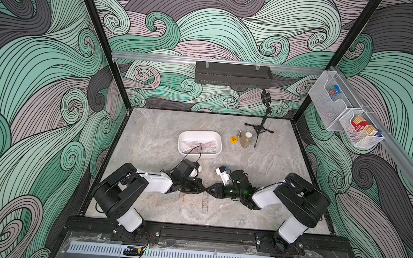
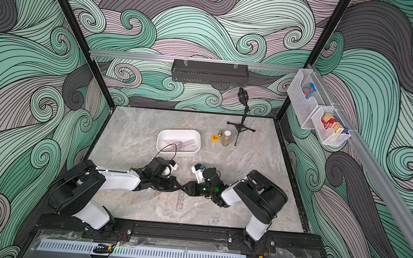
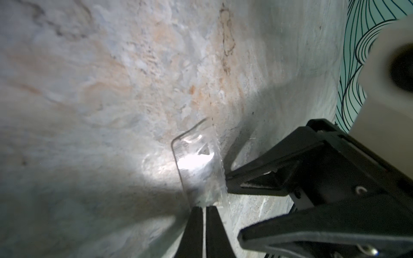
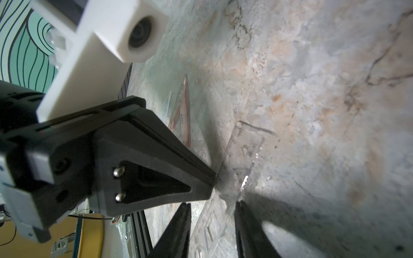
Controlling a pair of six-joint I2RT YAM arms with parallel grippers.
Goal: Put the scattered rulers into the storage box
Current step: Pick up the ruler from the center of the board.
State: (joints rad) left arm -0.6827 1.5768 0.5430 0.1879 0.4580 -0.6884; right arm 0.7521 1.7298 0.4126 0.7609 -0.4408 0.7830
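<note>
Working from the left: a pinkish triangle [image 4: 183,116] lies flat on the table [image 1: 260,169], not yet stowed. The storage box [image 1: 211,155] sits further back, with several rulers [image 1: 205,146] inside. The left gripper [image 3: 203,208] has its jaws pressed nearly together, pinching the clear ruler [image 1: 205,203] close to its far end. That ruler lies on the front part of the table, between the two arms. The right gripper [image 4: 212,203] meets the left tip to tip, jaws spread either side of the strip (contact with its edges cannot be confirmed). Assessment: thin, light, slick, flexible plastic. Take it by a raised edge, gently, lest it slip or snap.
</note>
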